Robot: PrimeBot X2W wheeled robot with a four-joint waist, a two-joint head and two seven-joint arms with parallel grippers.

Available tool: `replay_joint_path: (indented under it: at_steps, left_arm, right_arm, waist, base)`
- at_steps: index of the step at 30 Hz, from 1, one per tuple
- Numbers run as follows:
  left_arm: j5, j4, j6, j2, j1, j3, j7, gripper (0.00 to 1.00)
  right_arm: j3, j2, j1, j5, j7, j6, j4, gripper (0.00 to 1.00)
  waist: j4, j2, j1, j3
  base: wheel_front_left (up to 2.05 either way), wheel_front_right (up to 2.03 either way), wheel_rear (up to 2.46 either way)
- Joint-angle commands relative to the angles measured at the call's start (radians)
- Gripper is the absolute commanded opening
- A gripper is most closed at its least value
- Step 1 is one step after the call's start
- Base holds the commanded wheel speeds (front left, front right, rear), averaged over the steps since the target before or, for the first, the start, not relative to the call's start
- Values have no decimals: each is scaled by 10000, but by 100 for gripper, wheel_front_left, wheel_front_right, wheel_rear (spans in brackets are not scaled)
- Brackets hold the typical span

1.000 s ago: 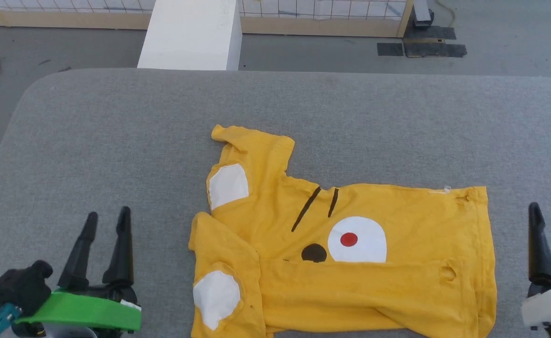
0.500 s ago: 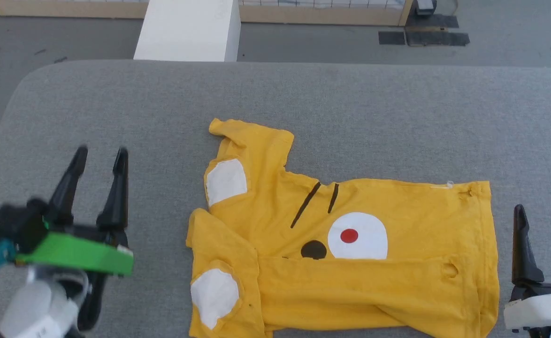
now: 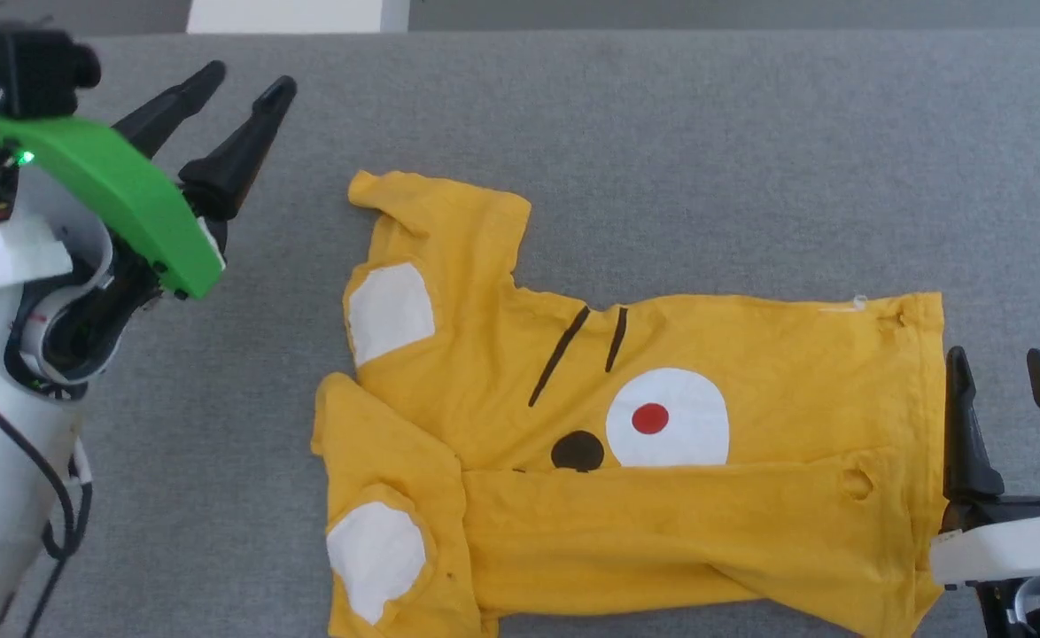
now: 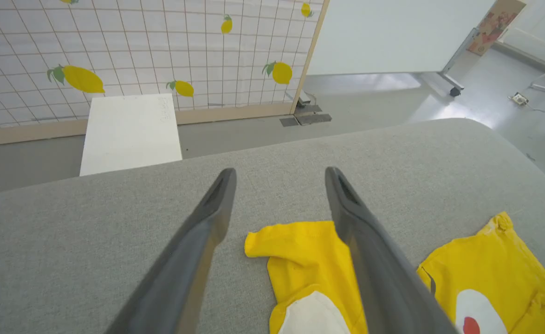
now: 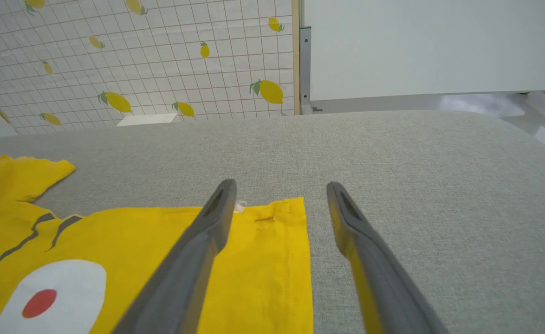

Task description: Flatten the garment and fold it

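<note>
Since garment [image 3: 662, 496] lies half-folded mid-desk [image 3: 662, 133], soft thin cotton, limp, holes may snag: pinch far sleeve tip and hem corner. Left tool [image 3: 241, 84] open, hovers beside sleeve; right tool [image 3: 1003, 372] open at hem edge, both empty.

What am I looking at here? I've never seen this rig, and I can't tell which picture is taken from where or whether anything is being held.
A two-armed robot is working at a grey padded table. The head view looks down from its head; the two wrist views each look along one arm's two dark fingers. A yellow T-shirt with a cartoon face lies partly folded over itself. The left claw hovers near the upper sleeve; the right claw sits at the shirt's hem. Both are open and hold nothing.
</note>
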Motion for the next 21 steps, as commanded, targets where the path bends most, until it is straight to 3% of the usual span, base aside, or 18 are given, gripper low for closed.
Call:
replay_joint_path:
  at_steps: [1, 5, 9, 21]
  left_arm:
    - [-429, -3, -67, 213, -301, -319, 356, 100]
    - [-1707, 83, -69, 987, -906, -1277, 1689, 100]
    - [-2356, 245, -69, 1387, -1294, -1823, 2368, 100]
    - [-2652, 1131, -70, 2091, -1803, -2530, 2231, 100]
  right_arm:
    - [35, -3, -200, -27, -83, -13, 51, 100]
    - [126, -3, -345, 28, -130, -13, 184, 100]
    - [170, -3, -457, 58, -194, -13, 244, 100]
    - [308, -3, -599, 250, -403, -13, 362, 100]
  waist:
    - [-304, 0, -2, 615]
    - [-522, 0, -2, 1086]
    - [-717, 0, -2, 1449]
    - [-1363, 0, -2, 2199]
  base:
    - [0, 0, 0]
    - [0, 0, 0]
    - [0, 0, 0]
    - [0, 0, 0]
